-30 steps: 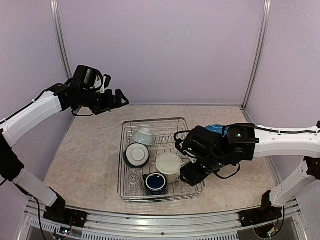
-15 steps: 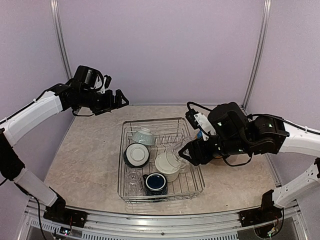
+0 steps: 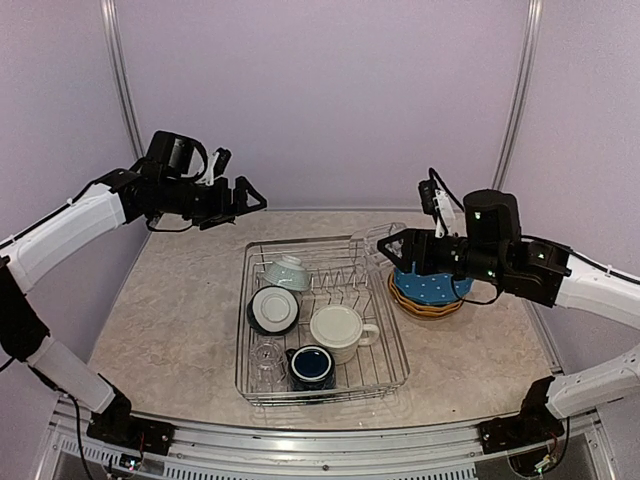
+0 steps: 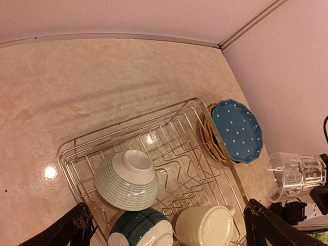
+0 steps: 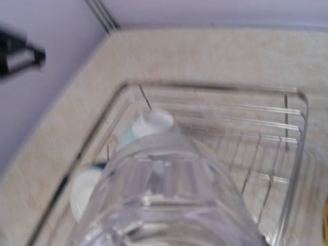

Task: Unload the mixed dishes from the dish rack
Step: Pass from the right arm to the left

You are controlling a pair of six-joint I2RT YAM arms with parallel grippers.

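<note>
While the dish rack (image 3: 335,285) sits on the table (image 3: 180,310) nearest the arm bases, below and left of the right pincer (image 3: 392,246), it holds a navy mug (image 3: 312,367) and a small clear glass (image 3: 267,355) at its near edge. Beyond them are a cream mug (image 3: 337,330), a dark bowl (image 3: 273,308) and an overturned pale teal bowl (image 3: 287,271). Just under the right pincer's wrist, beside the rack, a blue dotted plate (image 3: 432,285) lies on a yellow plate (image 3: 428,309). The right arm reaches in level from the right, its pincer clamped on a ribbed glass (image 3: 368,240) held sideways above the rack's far right corner. Furthest back, the left arm is raised and bent, with the left pincer (image 3: 240,203) spread wide and empty, high above the rack's far left corner.
</note>
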